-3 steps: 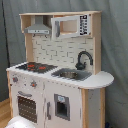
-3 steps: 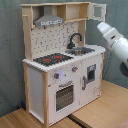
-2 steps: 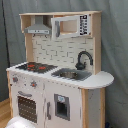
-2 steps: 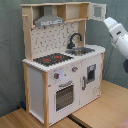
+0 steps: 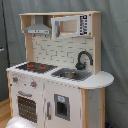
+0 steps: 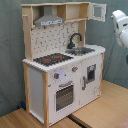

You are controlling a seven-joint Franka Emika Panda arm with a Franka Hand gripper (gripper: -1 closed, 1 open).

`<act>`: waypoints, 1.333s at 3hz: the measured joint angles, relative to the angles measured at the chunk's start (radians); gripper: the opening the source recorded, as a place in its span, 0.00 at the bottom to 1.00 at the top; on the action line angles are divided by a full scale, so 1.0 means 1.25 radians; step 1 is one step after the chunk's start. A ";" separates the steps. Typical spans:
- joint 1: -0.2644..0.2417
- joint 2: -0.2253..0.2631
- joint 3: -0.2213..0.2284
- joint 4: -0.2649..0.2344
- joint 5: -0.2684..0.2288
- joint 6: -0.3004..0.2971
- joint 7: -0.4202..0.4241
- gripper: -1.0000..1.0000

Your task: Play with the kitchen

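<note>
Facing the kitchen (image 5: 60, 50), standing upright on a wooden surface (image 6: 100, 112) in both exterior views. Seeing the stovetop (image 5: 35, 66) lying on the kitchen's counter, the sink (image 5: 70, 75) and black faucet (image 5: 84, 59) sharing that counter, the grey hood (image 5: 37, 30) hanging under the kitchen's top shelf, and the oven door (image 5: 26, 107) sitting closed in the kitchen's lower front with the knobs (image 5: 15, 79) above it. Noticing the small upper cabinet door (image 6: 98, 11) swinging open at the kitchen's top corner in the second exterior view.

Hovering beside the kitchen, toward the second exterior view's right and apart from the cabinet: a white section of the arm (image 6: 120, 25). Touching nothing, by the look of it. Showing the gripper at the second exterior view's upper right edge, spread open and not pinching anything.

Judging the step as drawing back from the kitchen, with no part of the kitchen engaged. Handling the kitchen well probably means:
- picking one small target on the kitchen, such as a knob or a door handle, rather than sweeping across the front;
- coming in squarely to the kitchen's front face, keeping clear of the open cabinet door and the faucet's arch;
- pushing or turning gently, since a light wooden kitchen is likely sliding or tipping under a hard shove;
- pulling doors along their hinge arc, not straight out.
</note>
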State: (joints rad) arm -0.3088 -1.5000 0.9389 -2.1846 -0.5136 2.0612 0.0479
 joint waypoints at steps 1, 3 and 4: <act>0.037 -0.004 -0.061 -0.026 -0.024 -0.013 0.045 1.00; 0.145 -0.005 -0.134 -0.104 -0.043 -0.014 0.134 1.00; 0.200 -0.005 -0.187 -0.121 -0.067 -0.014 0.142 1.00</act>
State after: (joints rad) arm -0.0592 -1.5061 0.7048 -2.3361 -0.5977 2.0432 0.2253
